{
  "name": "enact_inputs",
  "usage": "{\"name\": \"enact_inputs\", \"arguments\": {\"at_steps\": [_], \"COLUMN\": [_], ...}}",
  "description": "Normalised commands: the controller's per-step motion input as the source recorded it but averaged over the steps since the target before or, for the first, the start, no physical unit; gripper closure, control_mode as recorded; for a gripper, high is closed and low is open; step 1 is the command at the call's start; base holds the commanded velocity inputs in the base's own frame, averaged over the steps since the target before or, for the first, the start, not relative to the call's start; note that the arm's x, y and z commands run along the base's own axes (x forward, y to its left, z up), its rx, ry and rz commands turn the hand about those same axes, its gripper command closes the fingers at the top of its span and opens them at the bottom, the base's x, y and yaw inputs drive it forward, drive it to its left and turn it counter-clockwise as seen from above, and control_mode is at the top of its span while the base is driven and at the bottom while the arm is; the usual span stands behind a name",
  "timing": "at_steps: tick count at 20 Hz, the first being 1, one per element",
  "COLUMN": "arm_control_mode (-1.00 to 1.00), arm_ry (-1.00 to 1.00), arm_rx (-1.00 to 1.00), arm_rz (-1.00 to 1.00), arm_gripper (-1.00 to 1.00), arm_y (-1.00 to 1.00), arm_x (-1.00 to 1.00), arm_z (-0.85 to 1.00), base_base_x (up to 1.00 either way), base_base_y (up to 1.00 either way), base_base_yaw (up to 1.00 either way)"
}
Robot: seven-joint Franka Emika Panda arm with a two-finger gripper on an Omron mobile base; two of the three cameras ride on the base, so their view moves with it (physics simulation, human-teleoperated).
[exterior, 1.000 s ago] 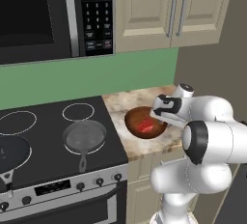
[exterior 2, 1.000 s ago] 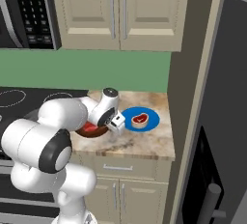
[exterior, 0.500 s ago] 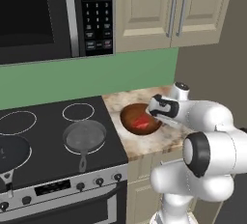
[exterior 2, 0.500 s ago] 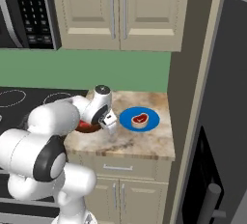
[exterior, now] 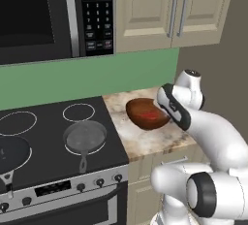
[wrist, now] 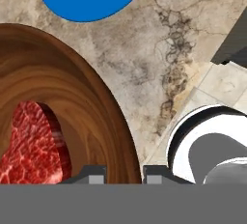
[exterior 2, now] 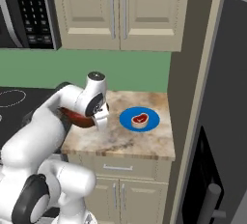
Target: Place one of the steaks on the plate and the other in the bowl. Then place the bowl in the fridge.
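My gripper (wrist: 124, 175) is shut on the near rim of the dark brown bowl (wrist: 72, 97). The bowl (exterior: 143, 113) hangs tilted just above the marble counter (exterior: 145, 141), with the all-red steak (exterior: 151, 116) lying inside it. From the right the bowl (exterior 2: 76, 118) is largely hidden behind my hand, where the gripper (exterior 2: 100, 121) points down. The other steak (exterior 2: 140, 119), with a pale rim, rests on the blue plate (exterior 2: 152, 121) to the bowl's right. The grey fridge (exterior 2: 235, 83) stands at the right end of the counter, its door open.
A black stove (exterior: 43, 136) adjoins the counter on the left, carrying a grey frying pan (exterior: 85, 136) and a darker pan (exterior: 12, 153). A microwave (exterior: 43, 15) and cream wall cabinets (exterior 2: 118, 10) hang overhead. The counter's front edge is close below the bowl.
The hand has risen slightly with the bowl in its grip and tilted it. The arm's elbow has swung lower and nearer the cameras. The plate and its steak have stayed put.
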Motion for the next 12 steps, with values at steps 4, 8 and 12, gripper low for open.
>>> {"name": "enact_inputs", "arguments": {"at_steps": [4, 8, 12], "arm_control_mode": [-1.0, -1.0, -1.0], "arm_ry": [-0.01, -0.06, -0.02], "arm_rx": [0.08, -0.04, -0.19], "arm_rz": [-0.1, -0.05, -0.05], "arm_gripper": [1.0, 1.0, 1.0], "arm_y": [-0.06, 0.0, 0.0], "arm_x": [-0.91, -0.76, -0.5], "arm_z": [0.33, 0.12, 0.17], "base_base_x": [0.0, 0.0, 0.0], "base_base_y": [0.0, 0.0, 0.0], "base_base_yaw": [0.0, 0.0, 0.0]}}
